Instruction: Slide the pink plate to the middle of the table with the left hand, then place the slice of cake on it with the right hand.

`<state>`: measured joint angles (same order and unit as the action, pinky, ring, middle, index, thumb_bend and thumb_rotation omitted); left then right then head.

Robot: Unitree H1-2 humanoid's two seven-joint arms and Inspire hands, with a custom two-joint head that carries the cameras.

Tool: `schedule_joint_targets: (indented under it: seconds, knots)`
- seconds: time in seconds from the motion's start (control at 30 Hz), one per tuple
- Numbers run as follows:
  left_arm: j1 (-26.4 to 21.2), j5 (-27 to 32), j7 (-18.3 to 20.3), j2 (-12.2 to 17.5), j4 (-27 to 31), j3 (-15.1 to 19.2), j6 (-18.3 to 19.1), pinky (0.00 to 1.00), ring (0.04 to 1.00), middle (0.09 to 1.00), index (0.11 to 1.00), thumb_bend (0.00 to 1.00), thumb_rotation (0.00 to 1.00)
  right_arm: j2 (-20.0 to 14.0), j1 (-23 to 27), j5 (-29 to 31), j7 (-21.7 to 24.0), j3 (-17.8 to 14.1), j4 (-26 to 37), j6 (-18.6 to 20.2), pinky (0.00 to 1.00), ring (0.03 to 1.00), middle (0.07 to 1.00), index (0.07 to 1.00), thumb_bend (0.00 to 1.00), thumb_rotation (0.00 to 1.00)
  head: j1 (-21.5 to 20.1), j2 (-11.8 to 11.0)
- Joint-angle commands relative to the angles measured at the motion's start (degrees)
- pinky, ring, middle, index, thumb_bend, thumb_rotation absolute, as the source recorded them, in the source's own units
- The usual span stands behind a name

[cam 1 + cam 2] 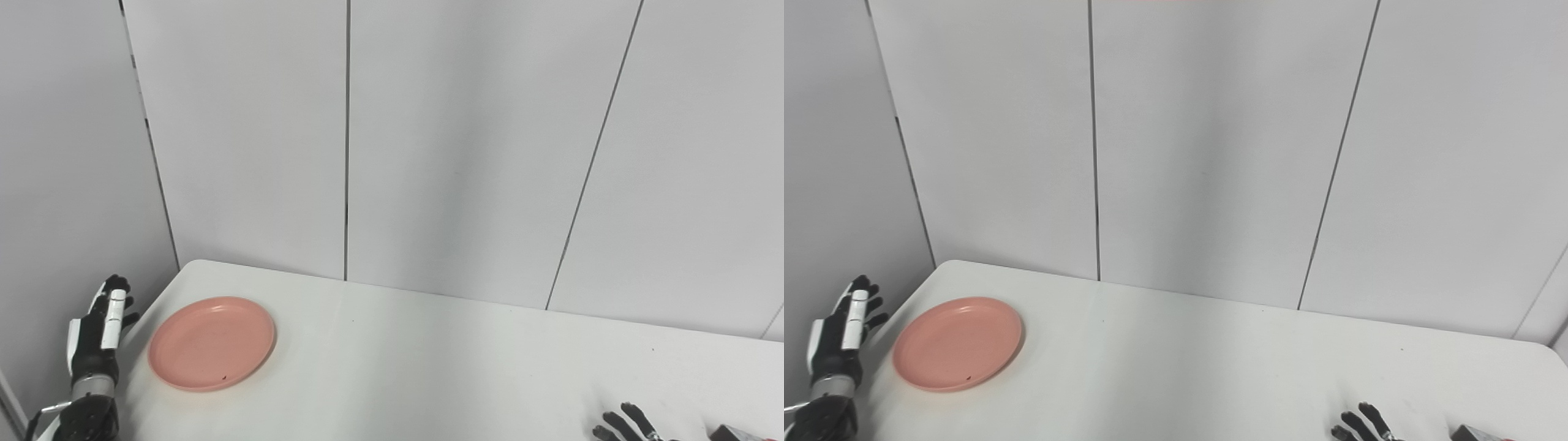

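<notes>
At the table's left end, pink plate (211,343) sits flat near the far-left corner, well off centre, so the slide isn't done yet. Left hand (101,324) is raised just off the table's (429,367) left edge, beside the plate but not touching it, fingers straight and a little spread, holding nothing; looks staged to push the rim inward. Right hand (1363,425) is at the bottom edge, only spread fingertips visible, resting low on the table, nothing in it as far as I can see. Dark object (1479,433) just right of it, cropped, probably the cake slice but can't confirm. Path from plate to centre is bare tabletop. Grey wall panels (465,153) behind.
</notes>
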<state>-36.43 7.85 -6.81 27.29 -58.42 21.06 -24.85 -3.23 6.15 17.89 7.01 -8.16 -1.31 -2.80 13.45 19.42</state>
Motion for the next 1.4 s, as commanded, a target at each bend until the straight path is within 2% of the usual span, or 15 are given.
schedule_joint_targets:
  seconds: [0.0,0.23,0.33,0.43,0.57,0.73,0.97,1.2,1.3,1.37]
  knots:
    - [-0.1,0.2,-0.4,0.1,2.8,-0.4,-1.9,0.77,0.864,0.872,0.894,0.79,0.95,0.5,-1.4,0.0,-0.8,0.3,0.9,2.3,0.80,0.764,0.796,0.853,0.85,0.96,-0.1,0.2]
    - [1.8,1.1,0.6,-2.2,6.4,-1.7,-0.8,0.76,0.850,0.855,0.879,0.76,0.92,0.7,-1.6,-0.3,-1.7,0.9,2.6,3.4,0.82,0.773,0.799,0.856,0.81,0.99,-0.5,0.5]
    - [2.6,0.8,0.2,-3.2,8.3,-2.6,0.3,0.75,0.846,0.849,0.872,0.78,0.92,0.9,-1.7,-0.4,-2.1,1.1,3.5,4.2,0.83,0.780,0.812,0.864,0.79,1.00,-0.6,0.5]
    - [3.0,1.3,0.8,-3.9,8.9,-3.1,1.3,0.75,0.850,0.852,0.879,0.78,0.92,1.1,-1.7,-0.5,-2.5,1.2,4.0,4.5,0.84,0.783,0.814,0.869,0.78,1.00,-1.0,0.6]
    - [3.4,0.9,1.0,-4.7,8.9,-4.2,1.7,0.79,0.853,0.853,0.877,0.73,0.92,1.2,-1.7,-0.8,-2.6,1.3,4.3,4.3,0.84,0.780,0.817,0.878,0.76,1.00,-1.1,0.8]
    - [3.6,0.7,1.2,-5.0,9.3,-5.3,3.4,0.76,0.842,0.847,0.883,0.75,0.92,1.2,-1.8,-1.2,-2.9,1.4,5.0,4.7,0.84,0.782,0.815,0.879,0.75,1.00,-1.1,1.0]
    - [4.6,1.5,3.9,-5.6,11.4,-6.5,5.3,0.76,0.858,0.859,0.899,0.75,0.93,1.3,-1.8,-1.3,-3.3,1.5,5.5,5.2,0.87,0.801,0.827,0.896,0.73,1.00,-1.4,1.2]
    - [5.3,3.0,6.5,-7.6,14.6,-7.1,6.1,0.77,0.866,0.868,0.908,0.82,0.90,1.3,-1.7,-1.5,-3.5,1.5,4.9,5.0,0.84,0.783,0.815,0.883,0.71,1.00,-1.8,1.3]
    - [5.5,2.4,6.5,-8.8,16.7,-7.9,7.0,0.73,0.855,0.862,0.899,0.81,0.90,1.5,-1.6,-1.4,-3.7,1.5,5.0,5.0,0.85,0.787,0.817,0.882,0.70,1.00,-2.1,1.3]
    - [5.5,2.1,6.3,-9.4,17.8,-8.3,7.7,0.75,0.850,0.858,0.895,0.79,0.90,1.7,-1.6,-1.4,-3.8,1.5,5.0,5.0,0.84,0.785,0.816,0.875,0.68,1.00,-2.3,1.4]
